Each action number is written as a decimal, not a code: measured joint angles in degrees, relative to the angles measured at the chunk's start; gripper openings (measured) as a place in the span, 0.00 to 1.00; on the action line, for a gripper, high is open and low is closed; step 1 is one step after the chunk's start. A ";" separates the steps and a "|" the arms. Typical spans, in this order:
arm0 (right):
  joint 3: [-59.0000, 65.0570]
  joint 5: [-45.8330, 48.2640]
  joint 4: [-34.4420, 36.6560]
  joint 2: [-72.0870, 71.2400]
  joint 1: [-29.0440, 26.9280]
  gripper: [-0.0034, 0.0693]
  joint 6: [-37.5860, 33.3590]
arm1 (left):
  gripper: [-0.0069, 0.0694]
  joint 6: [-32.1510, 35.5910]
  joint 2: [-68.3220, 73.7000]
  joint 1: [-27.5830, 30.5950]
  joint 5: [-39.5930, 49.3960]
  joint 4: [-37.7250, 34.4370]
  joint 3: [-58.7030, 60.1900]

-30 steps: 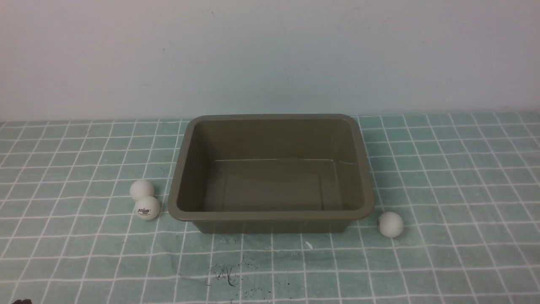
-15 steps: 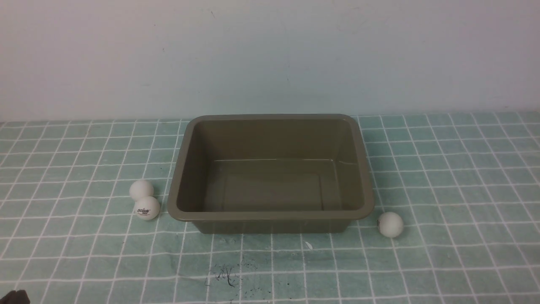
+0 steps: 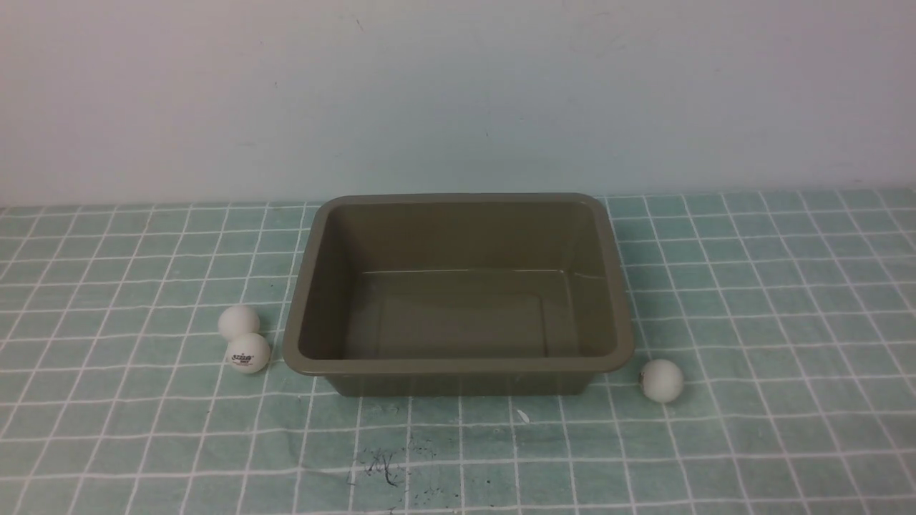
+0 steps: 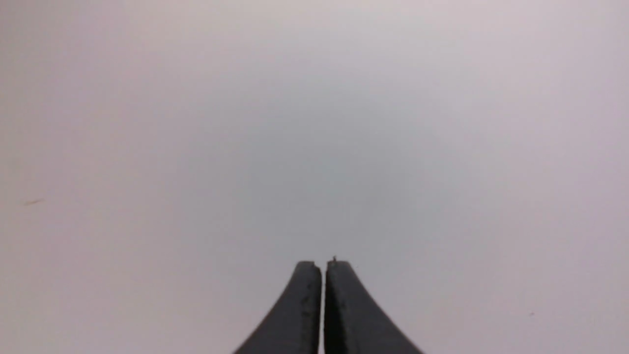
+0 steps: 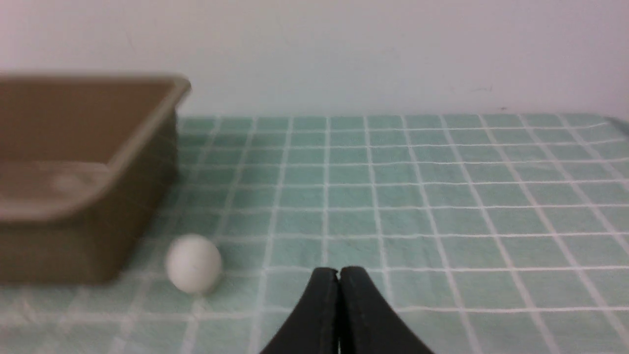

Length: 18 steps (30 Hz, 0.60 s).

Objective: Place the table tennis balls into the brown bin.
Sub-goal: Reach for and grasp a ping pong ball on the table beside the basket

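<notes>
Nearest the robot, the right gripper (image 5: pixel 338 271) hangs low over the mint-green checked tablecloth (image 3: pixel 751 429). Its two black fingers are pressed together with only a hairline seam between them and nothing gripped. Ahead of it, and apart from it, lie one ball and a corner of the shallow rectangular olive-brown plastic bin (image 3: pixel 458 366). The left gripper (image 4: pixel 323 265) is likewise closed tight on nothing. Its wrist view shows only a plain pale surface behind the dark fingers, so its place relative to the bin cannot be told. Neither arm appears in the front view.

Just in front of the bin's near wall, a patch of dark scuff marks (image 3: pixel 386 465) and a small white fleck (image 3: pixel 523 415) sit on the cloth. Beside the bin's near right corner rests a matte white table tennis ball (image 3: pixel 660 380), close to the wall but not touching it.

Beside the near left corner sits a second white ball with a dark printed logo (image 3: pixel 248 352) facing the robot, near the bin's rim. A third, plain white ball (image 3: pixel 238 322) lies just behind it. The two overlap in the front view, so whether they touch cannot be told.

The bin stands upright on the cloth with all three balls outside it. Beyond the bin's far rim rises a pale wall (image 3: pixel 458 93).
</notes>
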 joint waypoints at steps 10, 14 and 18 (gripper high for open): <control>0.00 -17.62 41.82 0.00 0.00 0.03 5.08 | 0.09 -3.31 41.27 0.00 66.55 14.32 -36.07; 0.00 -19.53 47.52 0.00 0.00 0.03 0.76 | 0.09 3.76 62.22 0.00 71.99 12.17 -40.50; -3.54 -9.29 45.56 1.43 0.00 0.03 -5.56 | 0.09 9.75 75.41 -0.14 71.86 8.99 -43.98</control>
